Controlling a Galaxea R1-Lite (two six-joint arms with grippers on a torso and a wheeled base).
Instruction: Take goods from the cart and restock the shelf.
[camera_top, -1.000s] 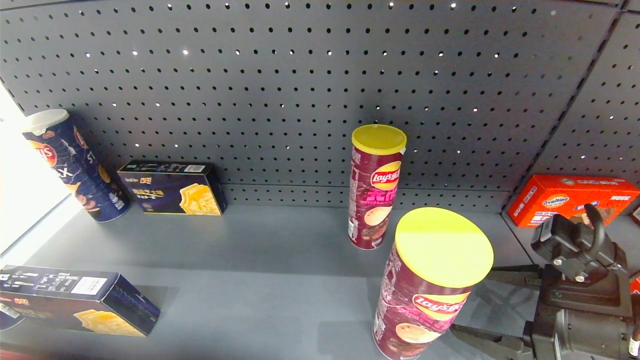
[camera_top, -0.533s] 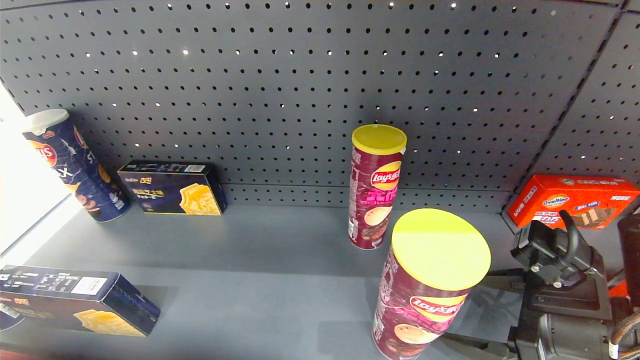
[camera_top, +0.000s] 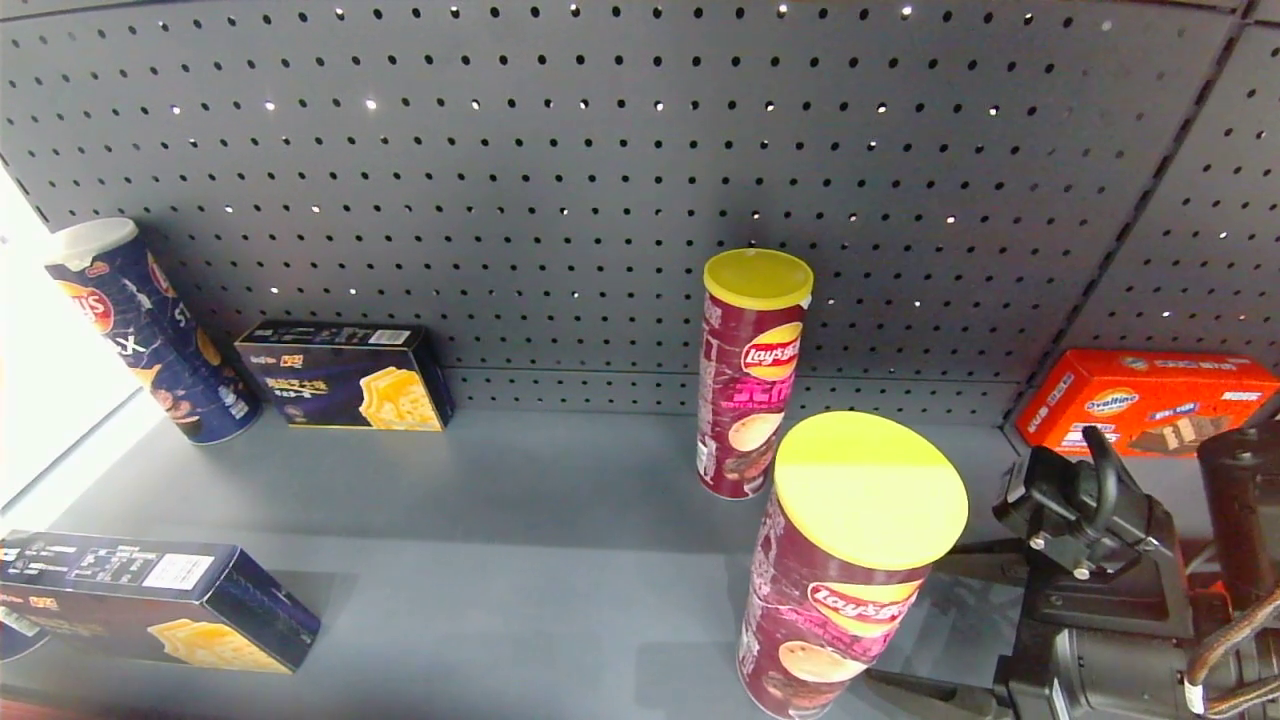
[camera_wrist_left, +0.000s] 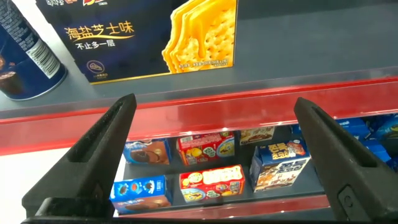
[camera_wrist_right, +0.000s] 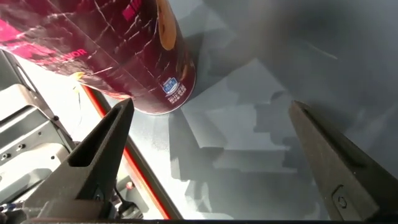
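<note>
Head view: we see the front can (camera_top: 850, 560) standing on the shelf (camera_top: 500, 500) near its front edge, with the rear can (camera_top: 755, 370) upright behind it by the pegboard (camera_top: 600, 150). The right gripper (camera_top: 945, 625) sits at the front can's right side. An orange box (camera_top: 1140, 400) lies farther right.

Left wrist view: the left gripper (camera_wrist_left: 214, 102) is spread wide and holds nothing. It is in front of the red rail (camera_wrist_left: 211, 112), with a cracker box (camera_wrist_left: 143, 37) and a blue can (camera_wrist_left: 25, 56) beyond.

Right wrist view: the right gripper (camera_wrist_right: 211, 106) is released. The front can (camera_wrist_right: 124, 50) rests on the shelf (camera_wrist_right: 280, 62) just beside one finger (camera_wrist_right: 99, 149). We cannot tell whether they touch.
</note>
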